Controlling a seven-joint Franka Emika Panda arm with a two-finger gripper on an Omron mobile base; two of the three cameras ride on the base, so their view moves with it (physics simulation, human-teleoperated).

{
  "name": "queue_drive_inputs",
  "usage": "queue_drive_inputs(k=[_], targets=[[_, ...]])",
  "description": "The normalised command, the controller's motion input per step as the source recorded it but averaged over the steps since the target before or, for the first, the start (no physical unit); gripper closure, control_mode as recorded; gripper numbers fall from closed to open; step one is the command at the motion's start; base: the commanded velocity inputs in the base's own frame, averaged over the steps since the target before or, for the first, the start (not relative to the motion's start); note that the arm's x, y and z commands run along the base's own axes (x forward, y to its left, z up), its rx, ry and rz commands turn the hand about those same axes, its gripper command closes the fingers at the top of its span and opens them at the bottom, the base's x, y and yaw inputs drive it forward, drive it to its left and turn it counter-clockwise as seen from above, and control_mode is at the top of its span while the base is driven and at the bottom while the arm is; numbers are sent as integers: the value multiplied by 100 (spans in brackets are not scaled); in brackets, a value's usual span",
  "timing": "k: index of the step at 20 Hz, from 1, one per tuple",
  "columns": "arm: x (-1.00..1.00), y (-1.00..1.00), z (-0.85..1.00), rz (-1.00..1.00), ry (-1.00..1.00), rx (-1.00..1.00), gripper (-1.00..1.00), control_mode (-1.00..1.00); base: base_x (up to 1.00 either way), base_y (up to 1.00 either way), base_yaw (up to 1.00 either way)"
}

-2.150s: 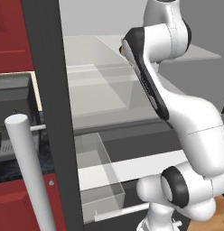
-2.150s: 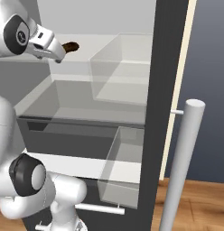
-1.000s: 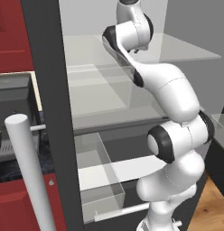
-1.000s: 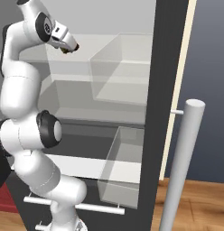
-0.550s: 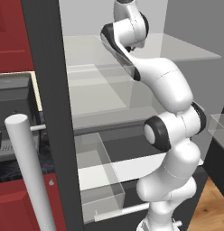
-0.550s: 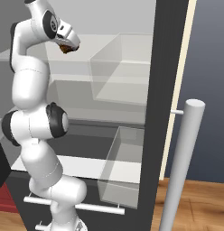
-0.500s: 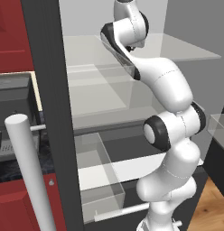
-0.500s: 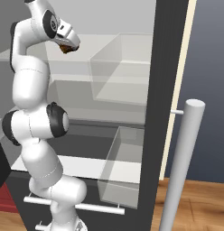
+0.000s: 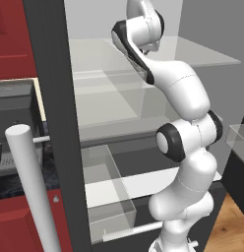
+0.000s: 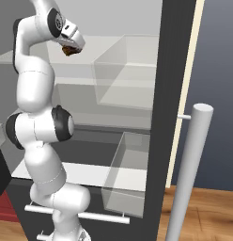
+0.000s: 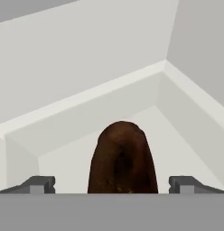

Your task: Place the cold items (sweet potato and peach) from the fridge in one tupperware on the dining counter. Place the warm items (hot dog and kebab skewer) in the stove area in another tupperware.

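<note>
Between gripper [image 11: 112, 185] fingertips, a rough brown sweet potato [image 11: 122, 160].

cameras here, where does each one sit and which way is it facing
Left base view: behind the arm to its left, facing the open fridge; the arm rises at right.
Right base view: behind to its right, same fridge; the arm rises at left, gripper by the sweet potato.
Hand view: on the hand, looking along the fingers at the sweet potato between them.
Both base views share fridge and arm.
</note>
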Motion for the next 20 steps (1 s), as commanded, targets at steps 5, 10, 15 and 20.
queue_drive_inputs(k=[5,10,15,20], targets=[[-2,0,-37,0,0,0,-100,-100,0,0,0],[0,0,-28,0,0,0,100,-100,0,0,0],[-3,0,-22,0,-4,0,100,-100,0,0,0],[-46,-5,-13,0,-21,0,100,-100,0,0,0]])
